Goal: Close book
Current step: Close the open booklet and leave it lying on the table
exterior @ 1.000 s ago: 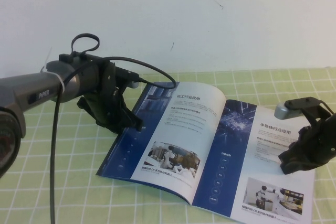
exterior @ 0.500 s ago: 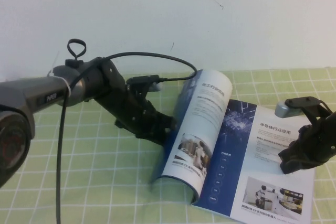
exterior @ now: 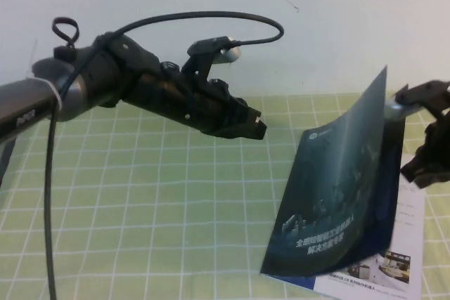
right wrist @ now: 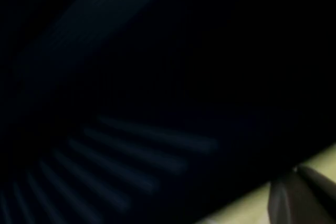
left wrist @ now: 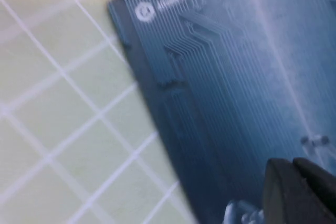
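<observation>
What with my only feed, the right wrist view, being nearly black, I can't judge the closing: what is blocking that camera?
Observer: The book's dark blue cover. The high view shows it standing tilted over the right page, close by the right gripper.
Operator: Is the left gripper touching it?
Observer: No. The left gripper hovers apart from the cover, to its left above the green checked cloth.
</observation>
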You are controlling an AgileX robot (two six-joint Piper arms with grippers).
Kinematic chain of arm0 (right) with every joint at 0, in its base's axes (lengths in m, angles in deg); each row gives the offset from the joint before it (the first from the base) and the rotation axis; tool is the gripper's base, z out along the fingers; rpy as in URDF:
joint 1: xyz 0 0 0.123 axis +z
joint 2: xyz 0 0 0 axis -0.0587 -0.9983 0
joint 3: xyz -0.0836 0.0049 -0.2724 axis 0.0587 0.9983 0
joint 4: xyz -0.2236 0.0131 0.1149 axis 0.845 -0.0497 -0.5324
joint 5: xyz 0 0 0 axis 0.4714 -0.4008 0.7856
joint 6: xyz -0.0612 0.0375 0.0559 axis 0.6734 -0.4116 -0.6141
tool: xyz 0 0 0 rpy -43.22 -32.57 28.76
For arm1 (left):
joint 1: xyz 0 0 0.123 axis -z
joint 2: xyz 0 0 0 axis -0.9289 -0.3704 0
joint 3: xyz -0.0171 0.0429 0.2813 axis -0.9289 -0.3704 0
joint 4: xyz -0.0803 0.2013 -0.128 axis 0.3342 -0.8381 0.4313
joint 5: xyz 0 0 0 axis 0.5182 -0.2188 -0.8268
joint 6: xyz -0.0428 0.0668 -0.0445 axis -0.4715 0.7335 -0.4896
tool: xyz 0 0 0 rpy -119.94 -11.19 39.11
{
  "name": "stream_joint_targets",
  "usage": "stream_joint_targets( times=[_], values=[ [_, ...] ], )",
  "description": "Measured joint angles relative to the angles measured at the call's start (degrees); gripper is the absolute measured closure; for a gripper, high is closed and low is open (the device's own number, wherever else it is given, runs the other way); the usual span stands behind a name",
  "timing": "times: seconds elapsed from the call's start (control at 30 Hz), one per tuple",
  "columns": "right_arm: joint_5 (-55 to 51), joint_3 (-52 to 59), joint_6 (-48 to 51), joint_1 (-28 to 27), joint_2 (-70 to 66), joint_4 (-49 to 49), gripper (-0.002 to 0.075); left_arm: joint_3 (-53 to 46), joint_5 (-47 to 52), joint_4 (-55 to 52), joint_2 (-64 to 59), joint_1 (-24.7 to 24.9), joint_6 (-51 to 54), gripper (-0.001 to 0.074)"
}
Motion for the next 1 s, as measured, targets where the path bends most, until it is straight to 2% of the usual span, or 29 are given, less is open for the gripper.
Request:
stream_joint_targets(
  times=[0.1,0.27,0.43,0.53,0.73,1.0],
  values=[
    [-6.55,-4.95,-5.78,0.0,3.64,8.95,0.0727,0.0,-1.58,-8.57,4.48,0.0,-2.87,0.0738],
    [-15.41,-11.33,-11.77,0.0,9.66,20.73,0.0728,0.0,-4.53,-27.35,11.84,0.0,-13.89,0.0738],
    [-17.49,-12.81,-12.81,0.0,18.63,23.7,0.0728,-0.12,-1.64,-47.77,19.59,0.0,-26.02,0.0738],
    [-18.0,-12.71,-12.55,0.0,25.62,23.07,0.0728,-2.13,-0.36,-55.7,24.66,0.0,-34.29,0.0738],
    [-14.36,-5.11,-11.98,0.0,40.77,18.69,0.0728,-13.12,-5.8,-61.48,36.32,0.0,-43.39,0.0738],
    [-7.62,19.06,-9.55,0.0,65.36,14.07,0.0728,-37.83,-23.3,-57.34,55.36,-0.11,-44.9,0.0738]
  ],
)
